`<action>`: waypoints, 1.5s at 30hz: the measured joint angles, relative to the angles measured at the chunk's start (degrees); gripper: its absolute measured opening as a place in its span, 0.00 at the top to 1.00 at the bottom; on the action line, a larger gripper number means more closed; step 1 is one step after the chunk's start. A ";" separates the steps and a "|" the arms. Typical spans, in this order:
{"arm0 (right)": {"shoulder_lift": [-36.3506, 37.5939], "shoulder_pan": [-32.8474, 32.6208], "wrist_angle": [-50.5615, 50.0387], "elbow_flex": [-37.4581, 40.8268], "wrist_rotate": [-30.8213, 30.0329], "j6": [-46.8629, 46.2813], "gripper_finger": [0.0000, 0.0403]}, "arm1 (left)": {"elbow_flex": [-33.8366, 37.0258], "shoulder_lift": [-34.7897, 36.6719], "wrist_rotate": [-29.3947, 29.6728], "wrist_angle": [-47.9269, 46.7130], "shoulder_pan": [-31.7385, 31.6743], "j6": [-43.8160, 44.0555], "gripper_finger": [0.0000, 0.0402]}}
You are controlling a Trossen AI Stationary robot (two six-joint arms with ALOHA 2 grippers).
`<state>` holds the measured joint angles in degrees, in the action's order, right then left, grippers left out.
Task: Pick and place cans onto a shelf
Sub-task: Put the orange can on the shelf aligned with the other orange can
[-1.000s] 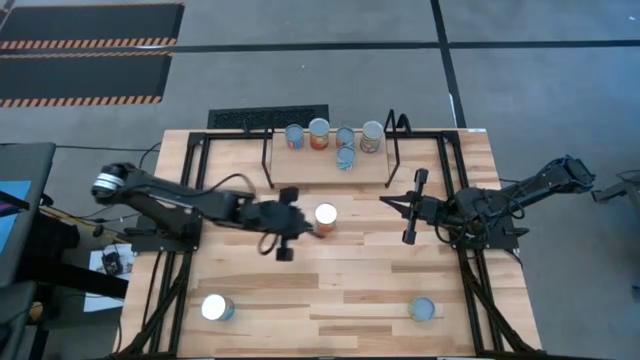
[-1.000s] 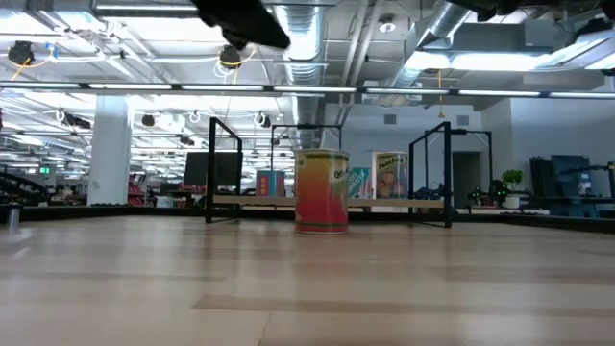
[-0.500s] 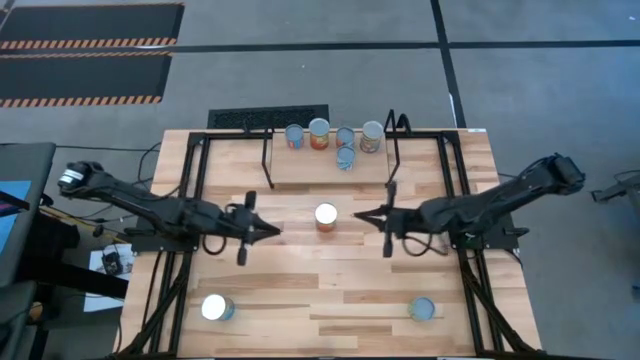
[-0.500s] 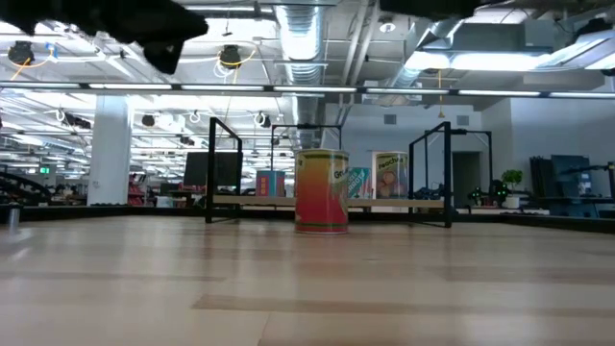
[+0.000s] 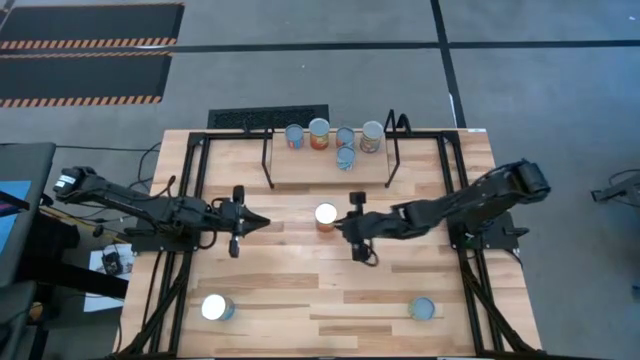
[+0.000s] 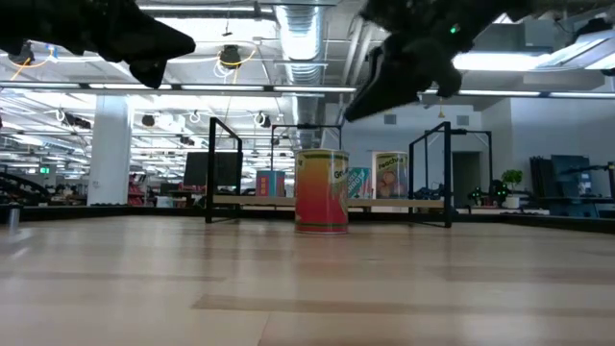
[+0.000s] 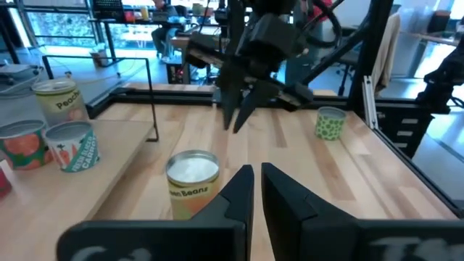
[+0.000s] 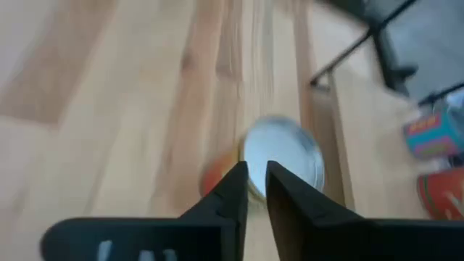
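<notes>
The table [image 5: 330,290] fills the lower middle of the high view. At its top centre stands the shelf [image 5: 300,170], carrying five cans [image 5: 319,133] along its back edge. Both arms reach in at mid-height. The right gripper [image 5: 345,222] sits just right of the centre can [image 5: 326,215], which stands upright on the table below the shelf; its fingers [image 8: 230,194] are nearly together, a narrow gap between them, holding nothing. The left gripper [image 5: 262,220] lies left of that can, near but apart, fingers [image 7: 239,190] likewise almost closed and empty. Two more cans stand near the bottom edge, one at lower left [image 5: 215,307] and one at lower right [image 5: 422,309].
</notes>
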<state>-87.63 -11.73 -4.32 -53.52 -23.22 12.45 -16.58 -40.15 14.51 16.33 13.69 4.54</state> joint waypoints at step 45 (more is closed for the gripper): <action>-7.36 4.67 -28.36 -18.93 6.84 -0.85 0.99 | -0.02 -0.34 5.06 -1.25 0.02 0.61 0.96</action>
<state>-94.99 -7.06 -32.68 -72.45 -16.37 11.60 -16.60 -40.49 19.57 15.08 13.72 5.15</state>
